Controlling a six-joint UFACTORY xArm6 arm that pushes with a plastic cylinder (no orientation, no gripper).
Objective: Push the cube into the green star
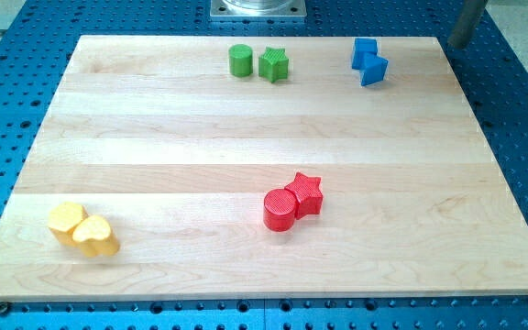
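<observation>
The blue cube sits near the view's top right of the wooden board, touching a second blue block just below it; that block's shape is unclear. The green star lies to their left at the view's top centre, with a green cylinder just off its left side. A grey rod enters at the view's top right corner; my tip is off the board's top right corner, well to the right of the blue cube and touching no block.
A red cylinder and a red star touch each other at lower centre. Two yellow blocks sit together at lower left. The board lies on a blue perforated table. A metal base is at top centre.
</observation>
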